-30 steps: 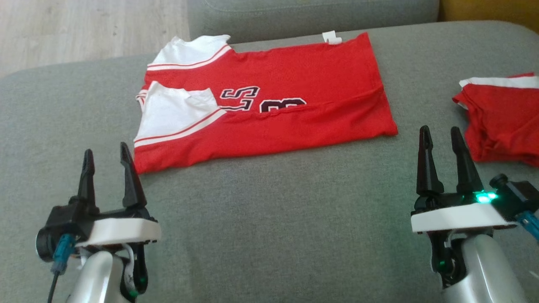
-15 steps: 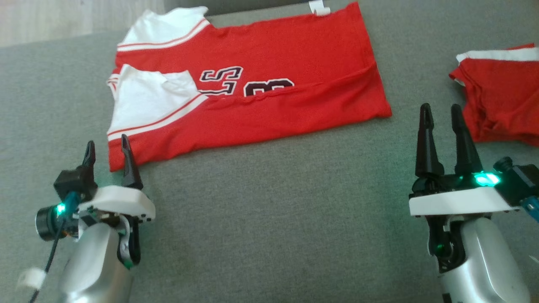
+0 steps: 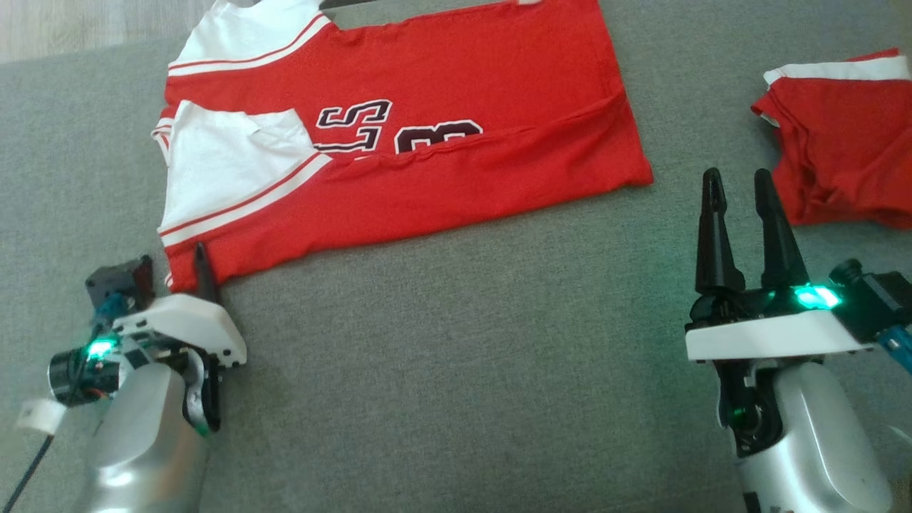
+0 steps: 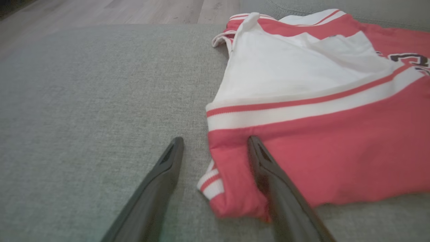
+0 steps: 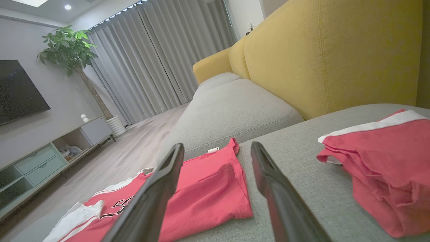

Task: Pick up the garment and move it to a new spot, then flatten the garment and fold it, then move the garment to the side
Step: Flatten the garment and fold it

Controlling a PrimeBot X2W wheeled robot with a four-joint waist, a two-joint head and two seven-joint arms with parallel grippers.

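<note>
The garment [image 3: 427, 142] is a red jersey with white sleeves and dark lettering, lying flat and folded lengthwise on the grey cushion [image 3: 463, 370]. My left gripper [image 3: 174, 267] is open and tipped down at the jersey's near left corner. In the left wrist view that corner of the garment [image 4: 319, 134] sits between the fingers of the left gripper [image 4: 215, 139], one finger over the red cloth and the other over the bare cushion. My right gripper [image 3: 735, 174] stands open and empty, fingers up, off the garment's right end [image 5: 201, 188].
A second folded red-and-white garment [image 3: 841, 142] lies just right of the right gripper. A yellow sofa back [image 5: 319, 50] rises behind it. Wooden floor [image 3: 71, 21] lies beyond the cushion's far left edge, with a TV console [image 5: 40, 158] across the room.
The head camera has tilted down, shifting the whole picture. My left gripper has moved forward and tipped down onto the jersey's near left corner. The right gripper has held its place.
</note>
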